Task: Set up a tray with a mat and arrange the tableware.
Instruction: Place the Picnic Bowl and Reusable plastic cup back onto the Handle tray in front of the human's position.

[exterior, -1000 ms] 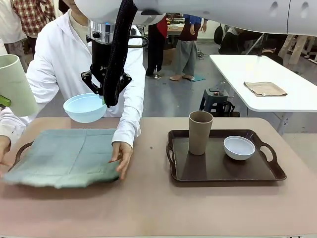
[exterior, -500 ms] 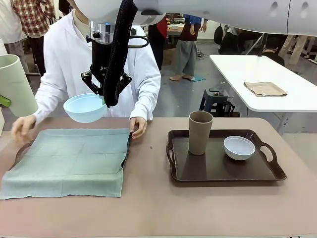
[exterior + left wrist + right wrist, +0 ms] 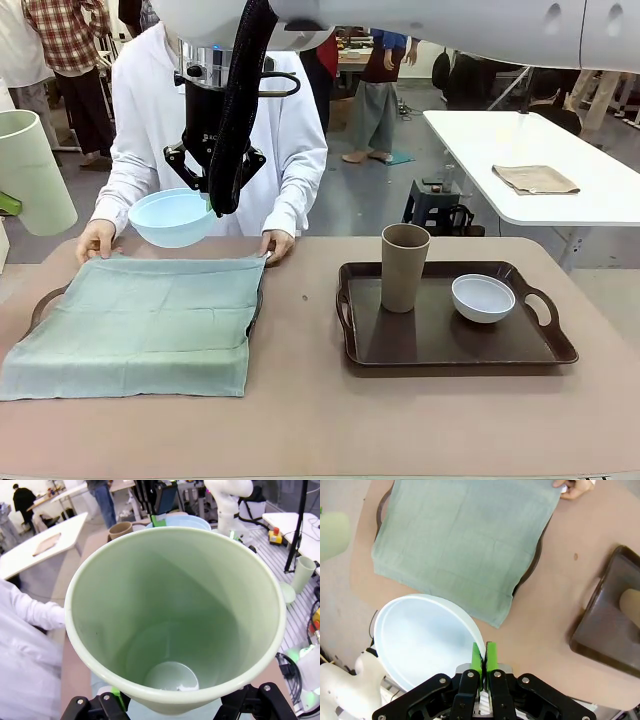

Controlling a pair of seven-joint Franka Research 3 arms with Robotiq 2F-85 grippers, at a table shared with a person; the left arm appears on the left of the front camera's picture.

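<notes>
Tabletop (image 3: 300, 420), right end effector (image 3: 483, 656) clamping blue bowl (image 3: 420, 640), left end effector (image 3: 170, 707) clamping green cup (image 3: 175, 605)

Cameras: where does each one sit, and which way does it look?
Front view: sits between the arms, looks across the table at the person; the right pincer holds the light blue bowl.
Left wrist view: on the left wrist, looks into the pale green cup in the left pincer.
Right wrist view: on the right wrist, looks down at the mat, its pincer gripping the bowl.
Shared: front and right wrist both show bowl and mat.
</notes>
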